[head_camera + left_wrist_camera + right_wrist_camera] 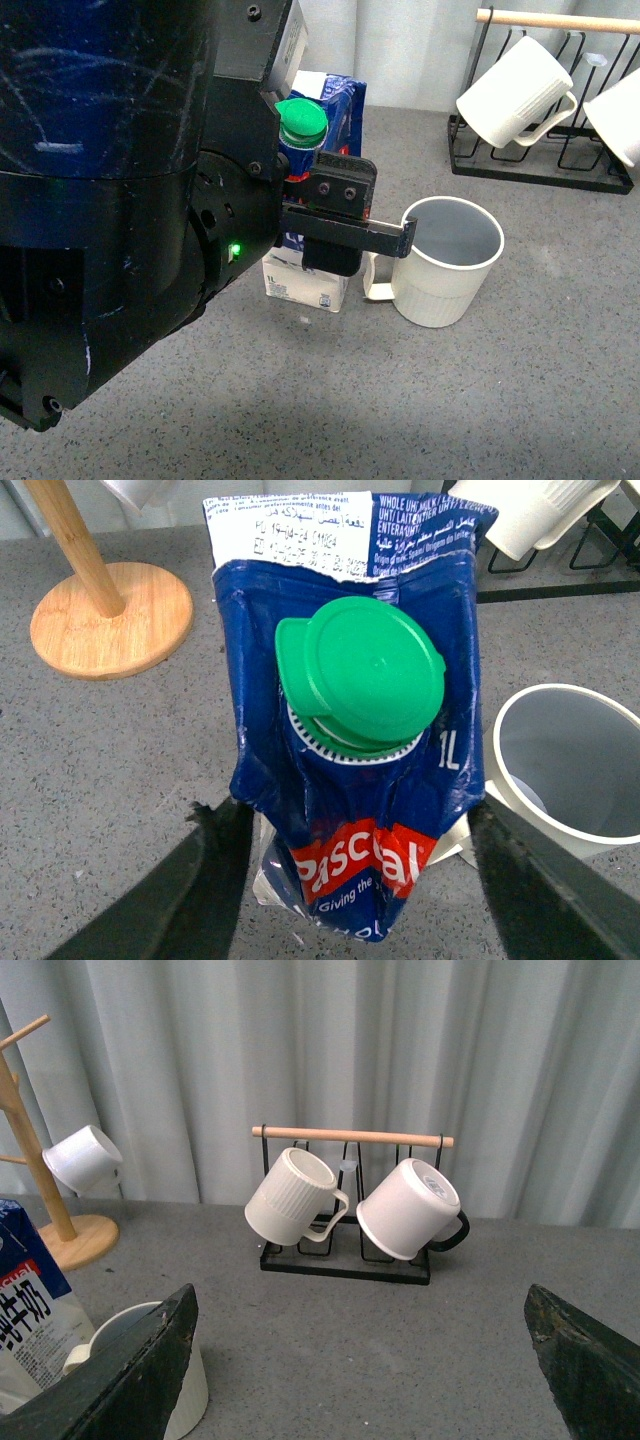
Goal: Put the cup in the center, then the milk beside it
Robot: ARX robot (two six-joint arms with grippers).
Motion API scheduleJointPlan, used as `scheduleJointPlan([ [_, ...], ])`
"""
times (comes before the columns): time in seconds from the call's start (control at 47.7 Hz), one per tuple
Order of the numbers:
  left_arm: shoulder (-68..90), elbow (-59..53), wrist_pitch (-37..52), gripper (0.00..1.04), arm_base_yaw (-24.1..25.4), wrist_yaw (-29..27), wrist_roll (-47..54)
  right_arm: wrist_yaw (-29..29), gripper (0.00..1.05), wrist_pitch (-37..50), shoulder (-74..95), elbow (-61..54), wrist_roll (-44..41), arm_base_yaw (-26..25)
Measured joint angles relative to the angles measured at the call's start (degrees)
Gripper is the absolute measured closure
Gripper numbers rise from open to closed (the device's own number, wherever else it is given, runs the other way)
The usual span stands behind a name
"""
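The milk [330, 105], a blue and white carton with a green cap, is between the fingers of my partly open left gripper [322, 215]. Its base is down at the tabletop, just left of the cup [447, 262]; I cannot tell whether it touches. The ribbed cream cup stands upright in the center of the grey speckled table [400, 400]. In the left wrist view the milk [360, 730] is dented between the fingers [200, 880], with the cup [570, 765] close beside it. My right gripper [360, 1380] is open and empty above the table, with the cup [195, 1390] and milk [25, 1310] off to one side.
A black wire rack [540, 165] with a wooden bar stands at the back right, holding a ribbed mug [512, 95] and a smooth white mug [620, 115]. A wooden mug tree [110, 620] stands at the back left with a white cup [85, 1160] on it.
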Motion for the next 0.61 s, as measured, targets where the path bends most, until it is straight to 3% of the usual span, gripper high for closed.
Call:
scheduleJointPlan([
  [0.147, -2.03, 0.00, -1.31, 0.16, 0.00, -0.33, -0.04, 0.00, 0.09, 0.00, 0.00, 0.00, 0.00, 0.00],
  [0.252, -3.76, 0.00, -1.40, 0.05, 0.02, -0.68, 0.11, 0.00, 0.09, 0.00, 0.00, 0.00, 0.00, 0.00],
  [0.483, -8.04, 0.28, -2.43, 0.06, 1.40, -1.14, 0.07, 0.00, 0.09, 0.00, 0.00, 0.00, 0.00, 0.00],
  [0.608, -10.86, 0.42, -3.67, 0.06, 4.52, -1.42, -0.83, 0.00, 0.09, 0.00, 0.00, 0.00, 0.00, 0.00],
])
